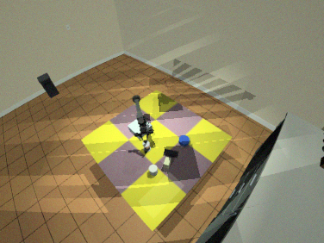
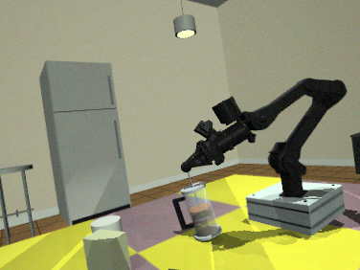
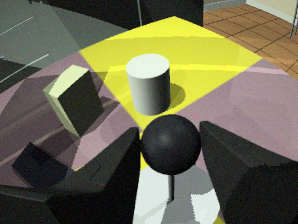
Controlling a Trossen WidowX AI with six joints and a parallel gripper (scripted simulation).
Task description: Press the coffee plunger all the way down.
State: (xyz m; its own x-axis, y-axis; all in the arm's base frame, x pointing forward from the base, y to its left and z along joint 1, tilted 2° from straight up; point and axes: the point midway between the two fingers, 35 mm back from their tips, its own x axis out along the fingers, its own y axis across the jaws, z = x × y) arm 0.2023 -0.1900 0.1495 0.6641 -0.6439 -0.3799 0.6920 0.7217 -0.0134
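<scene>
Checkered yellow-and-mauve mat [image 2: 297, 249] underfoot, tiled floor [image 1: 52, 172] beyond. Gripper [image 3: 172, 145] clamped on plunger knob [image 3: 172, 144], one finger either side. Directly beneath: coffee press [image 2: 200, 215], tilted, rod partly exposed, filter judged roughly mid-glass; stroke unfinished. Risks: any sideways component in the push could tilt or slide the press; angled approach could bend rod or let round knob slip out; late release could drag press upward. Count: one press, one white cylinder [image 3: 148, 83] just ahead, one pale block [image 3: 73, 99] ahead-left, one blue disc [image 1: 184, 140] farther off, one fridge [image 2: 83, 139].
</scene>
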